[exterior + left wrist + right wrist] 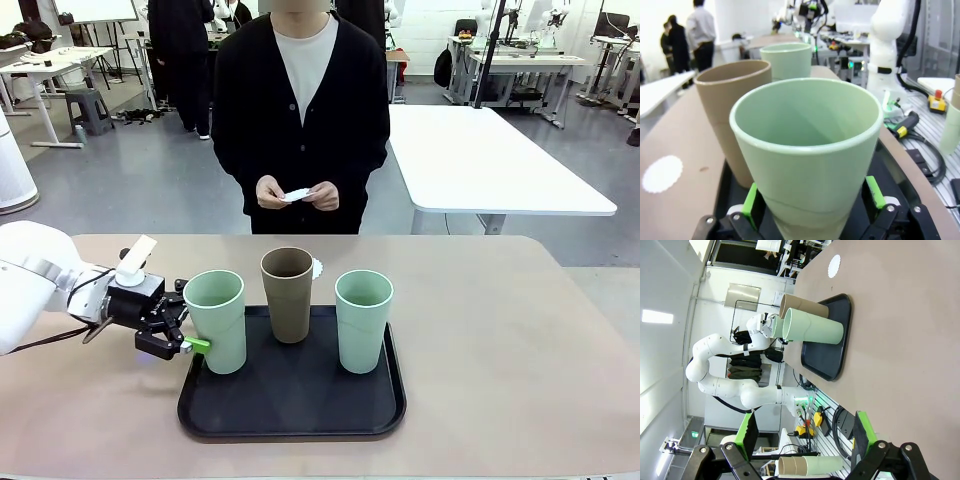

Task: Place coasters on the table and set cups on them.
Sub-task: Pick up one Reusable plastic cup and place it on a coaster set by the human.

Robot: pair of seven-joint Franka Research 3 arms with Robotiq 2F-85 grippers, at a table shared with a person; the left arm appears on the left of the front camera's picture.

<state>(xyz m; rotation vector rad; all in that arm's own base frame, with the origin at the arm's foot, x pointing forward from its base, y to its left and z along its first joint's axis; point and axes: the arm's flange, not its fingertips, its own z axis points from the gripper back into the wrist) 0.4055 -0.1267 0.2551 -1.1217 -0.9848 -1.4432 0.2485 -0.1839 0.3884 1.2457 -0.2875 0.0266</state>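
Three cups stand on a black tray (290,410): a mint cup (215,320) at the left, a tan-brown cup (288,295) in the middle and a second mint cup (363,320) at the right. My left gripper (197,340) is open, its green pads either side of the left mint cup (810,150) low on its wall. One white lacy coaster (316,268) lies on the beige table (500,330) just behind the brown cup. The person's hands hold another coaster (297,194). My right gripper (804,440) is open and holds nothing, far from the tray (835,340).
The person stands at the far edge of the table, facing me. A white-topped table (490,160) stands behind at the right. Bare beige table top lies left, right and in front of the tray. In the right wrist view, spare cups (805,465) lie near cables beside the table.
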